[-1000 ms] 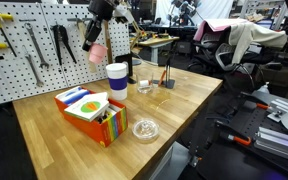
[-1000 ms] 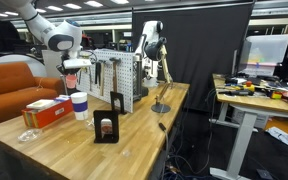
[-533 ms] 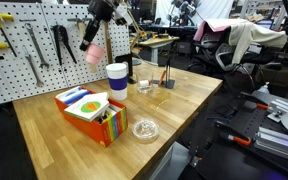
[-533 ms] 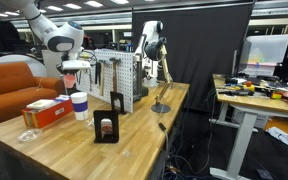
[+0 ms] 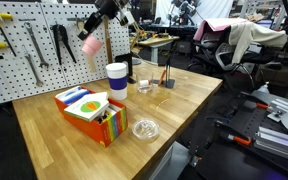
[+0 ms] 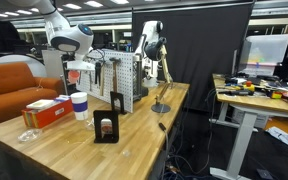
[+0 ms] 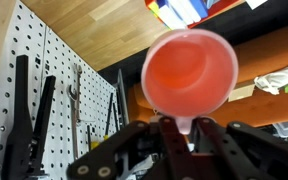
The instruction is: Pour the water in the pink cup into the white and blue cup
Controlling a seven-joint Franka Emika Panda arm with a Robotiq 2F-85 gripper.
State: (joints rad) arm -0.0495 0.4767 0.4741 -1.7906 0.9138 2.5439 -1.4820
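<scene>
**Counter (image 5: 189, 95), white and blue cup (image 5: 116, 78), pink cup (image 5: 89, 45) aloft.**
The tall cup stands on the counter. Your claw (image 7: 187, 128) is clamped on the tilted pink cup's near side, raised nearby. Judge it light, stiff and slippery: grip that side firmly and tip slowly.

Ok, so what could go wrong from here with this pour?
The pink cup hangs high, not plainly over the white and blue cup: water may splash or miss. The orange box close by could get wet. The gripper seems to pinch only one side, so the cup may swivel.
</scene>
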